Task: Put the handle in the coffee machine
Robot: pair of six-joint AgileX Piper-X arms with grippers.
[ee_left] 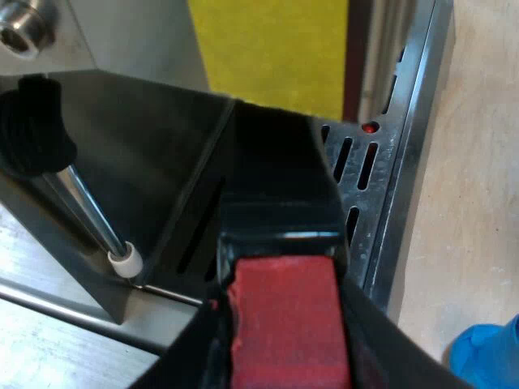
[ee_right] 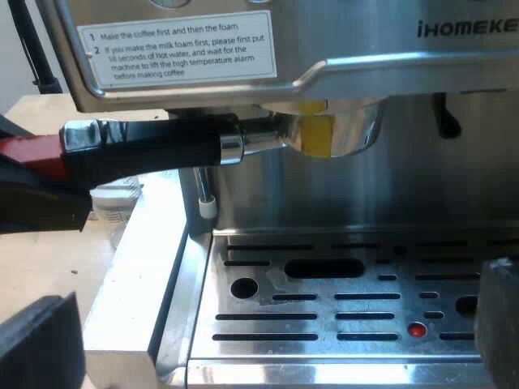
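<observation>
At the front of the espresso machine (ee_right: 365, 186), the holder (ee_right: 328, 134) sits up under the brew head, above the drip tray (ee_right: 340, 324).
My left gripper (ee_left: 284, 365) is clenched on the handle (ee_right: 146, 146) at its red end (ee_left: 284, 316), with a black finger pressed to each side. The handle runs level from the metal basket out past the machine's edge. My right gripper (ee_right: 263, 340) hangs low before the drip tray, its fingers (ee_right: 36, 340) spread wide with nothing between them, well apart from the holder.
</observation>
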